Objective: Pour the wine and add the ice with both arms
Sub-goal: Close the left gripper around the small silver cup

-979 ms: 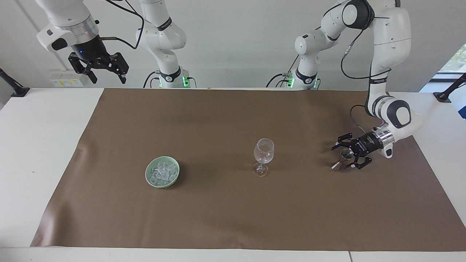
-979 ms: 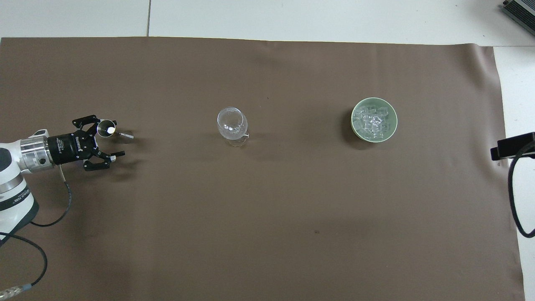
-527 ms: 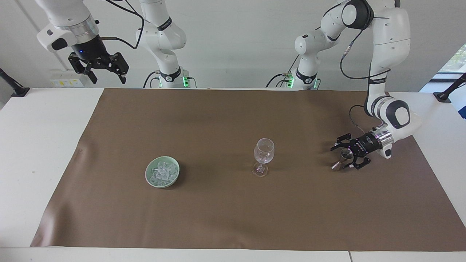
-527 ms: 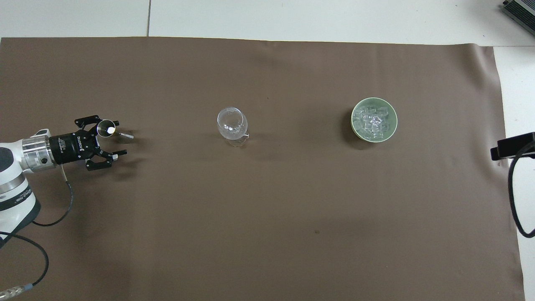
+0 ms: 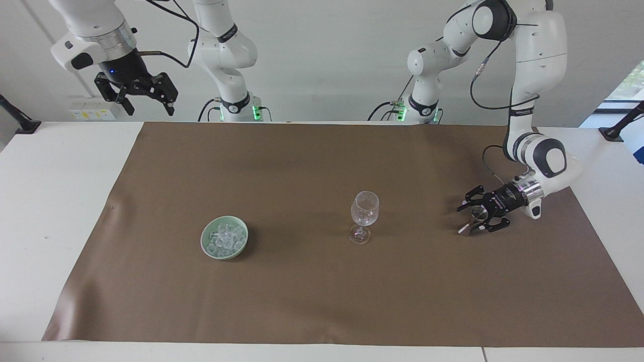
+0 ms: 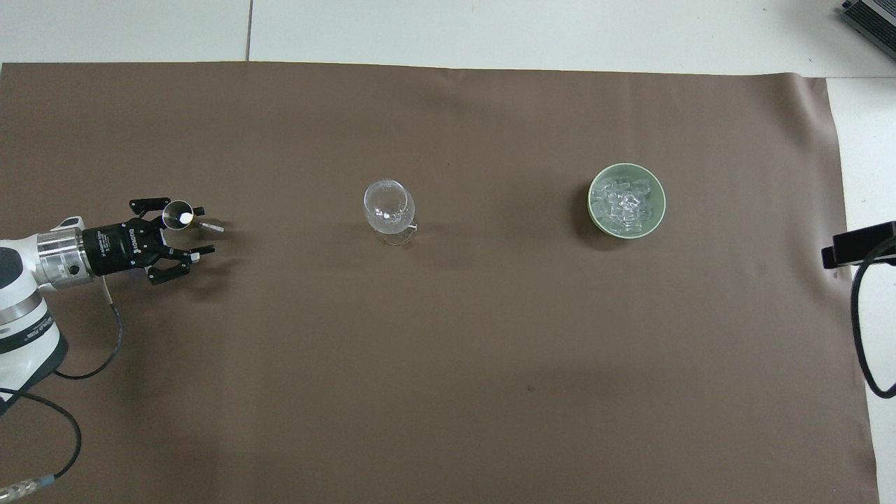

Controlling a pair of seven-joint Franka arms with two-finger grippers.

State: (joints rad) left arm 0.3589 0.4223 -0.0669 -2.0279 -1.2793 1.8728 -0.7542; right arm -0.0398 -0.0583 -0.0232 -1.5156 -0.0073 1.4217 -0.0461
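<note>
A small metal cup (image 5: 477, 214) with a narrower lower end stands on the brown mat toward the left arm's end, also in the overhead view (image 6: 179, 215). My left gripper (image 5: 467, 219) lies low and sideways around it, open, with one finger beside the cup; it also shows in the overhead view (image 6: 204, 229). A clear stemmed glass (image 5: 364, 216) stands upright mid-mat (image 6: 388, 210). The ice (image 5: 225, 239) is heaped in a green bowl (image 5: 207, 245) toward the right arm's end (image 6: 625, 204). My right gripper (image 5: 145, 100) waits, open and empty, high over the right arm's end of the table.
The brown mat (image 5: 302, 301) covers most of the white table (image 5: 55, 201). A black part with a cable (image 6: 857, 245) shows at the overhead view's edge by the right arm's end.
My left gripper's fingers have drawn closer together around the metal cup, and the hand has shifted slightly. The right arm, glass and bowl have not moved.
</note>
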